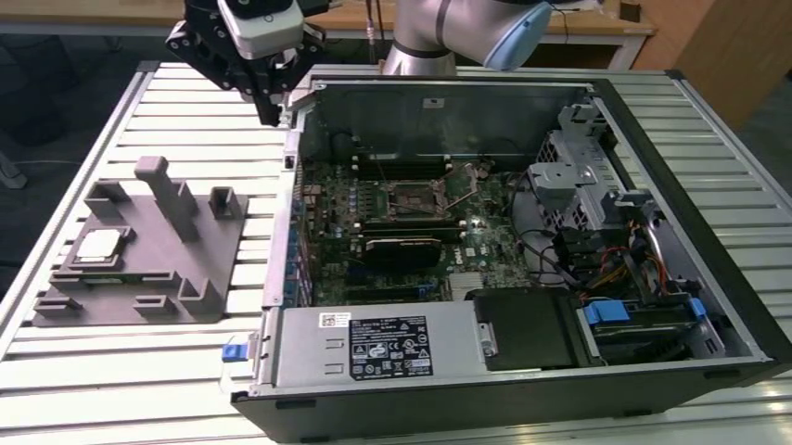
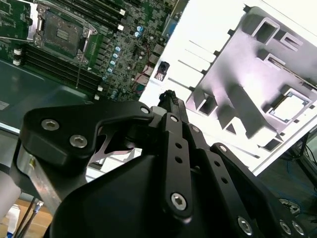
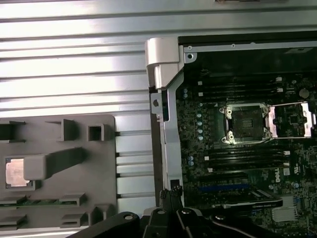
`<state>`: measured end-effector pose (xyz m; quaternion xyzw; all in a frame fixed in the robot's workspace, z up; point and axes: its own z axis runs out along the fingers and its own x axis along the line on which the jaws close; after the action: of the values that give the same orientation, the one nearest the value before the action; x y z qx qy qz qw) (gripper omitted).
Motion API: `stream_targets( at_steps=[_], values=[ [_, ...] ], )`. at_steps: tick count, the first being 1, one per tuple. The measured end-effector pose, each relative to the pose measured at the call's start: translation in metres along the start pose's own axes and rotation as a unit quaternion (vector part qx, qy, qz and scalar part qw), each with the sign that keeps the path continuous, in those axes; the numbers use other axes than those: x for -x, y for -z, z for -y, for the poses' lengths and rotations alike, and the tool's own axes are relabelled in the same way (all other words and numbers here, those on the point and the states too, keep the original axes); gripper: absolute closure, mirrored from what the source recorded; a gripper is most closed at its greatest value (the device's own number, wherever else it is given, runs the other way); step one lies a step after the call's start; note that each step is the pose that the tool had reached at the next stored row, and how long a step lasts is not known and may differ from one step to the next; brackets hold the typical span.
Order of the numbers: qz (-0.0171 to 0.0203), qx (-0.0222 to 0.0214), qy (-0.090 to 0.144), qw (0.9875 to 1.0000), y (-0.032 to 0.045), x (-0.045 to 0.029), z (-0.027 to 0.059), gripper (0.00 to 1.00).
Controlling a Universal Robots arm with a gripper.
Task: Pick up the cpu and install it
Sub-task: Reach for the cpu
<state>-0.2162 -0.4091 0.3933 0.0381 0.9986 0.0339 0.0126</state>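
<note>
Bright glare washes out the slatted table (image 2: 203, 34).

1. In the exterior view, you are losing the arm (image 1: 461, 32) past the picture's upper edge, and the lower edge is clipping the computer case (image 1: 495, 408).
2. In the second wrist view, the claw (image 2: 168, 96) is blocking much of the desk (image 2: 208, 34) and a corner of the grey block (image 2: 233, 84) with its dark body. Glare is washing out the cpu (image 2: 288, 106).
3. In the first wrist view, a post (image 3: 37, 166) is covering one edge of the cpu (image 3: 15, 173), and the frame is cutting the block off.
4. In the exterior view, the socket (image 1: 415, 197) is showing too small for you to tell what it is holding.
</note>
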Motion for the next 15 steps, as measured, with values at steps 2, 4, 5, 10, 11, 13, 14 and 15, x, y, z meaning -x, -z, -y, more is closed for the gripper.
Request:
stream_targets(
  at_steps=[2,4,5,10,11,13,14,15],
  values=[
    [0.0,0.0002,0.0,1.0,0.0001,-0.0021,0.0005,0.89],
    [0.0,0.0004,0.0,1.0,0.0002,-0.0041,0.001,0.89],
    [-0.0001,0.0005,0.0,1.0,0.0002,-0.0052,0.0012,0.89],
    [-0.0001,0.001,0.0,1.0,0.0004,-0.0109,0.0026,0.89],
    [-0.0001,0.0011,0.0,1.0,0.0005,-0.012,0.0028,0.89],
    [-0.0001,0.0012,0.0,1.0,0.0006,-0.0145,0.0033,0.89],
    [-0.0001,0.0013,0.0,1.0,0.0006,-0.0158,0.0036,0.89],
    [-0.0001,0.0014,0.0,1.0,0.0007,-0.017,0.0038,0.89]
  ],
)
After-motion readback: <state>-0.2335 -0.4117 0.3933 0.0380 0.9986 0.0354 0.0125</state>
